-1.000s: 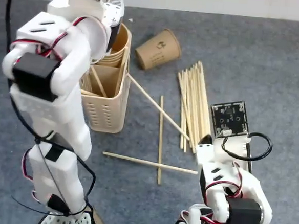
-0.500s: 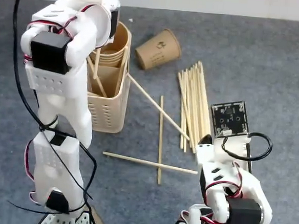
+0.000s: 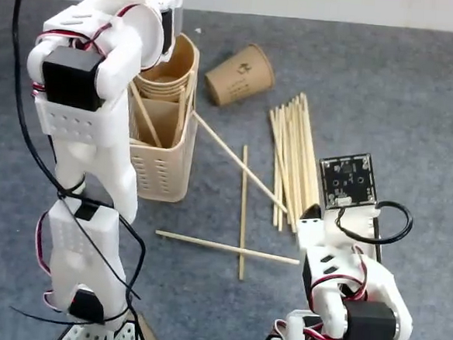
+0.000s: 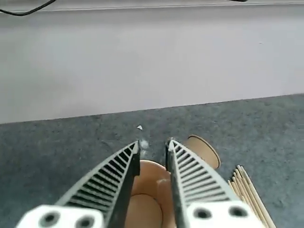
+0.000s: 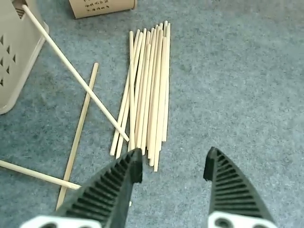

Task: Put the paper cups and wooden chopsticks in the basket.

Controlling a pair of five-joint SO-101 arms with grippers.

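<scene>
- Left gripper (image 4: 153,145): hangs above the stacked cups, fingers slightly parted, gripping nothing.
- Right gripper (image 5: 173,164): gapes wide, empty, over the near end of the bundle (image 5: 147,85) of roughly ten chopsticks.
- Basket (image 3: 160,173): holds a nest of paper cups (image 3: 171,77), number unclear, plus at least two chopsticks (image 3: 148,124).
- One lone cup (image 3: 239,75): lies on its side just beside the Basket.
- Three loose sticks (image 3: 243,210): lie on the carpet (image 3: 418,98), one leaning against the Basket.

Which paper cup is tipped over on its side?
The lone cup outside the basket lies on its side; the other cups stand stacked upright inside it.
</scene>
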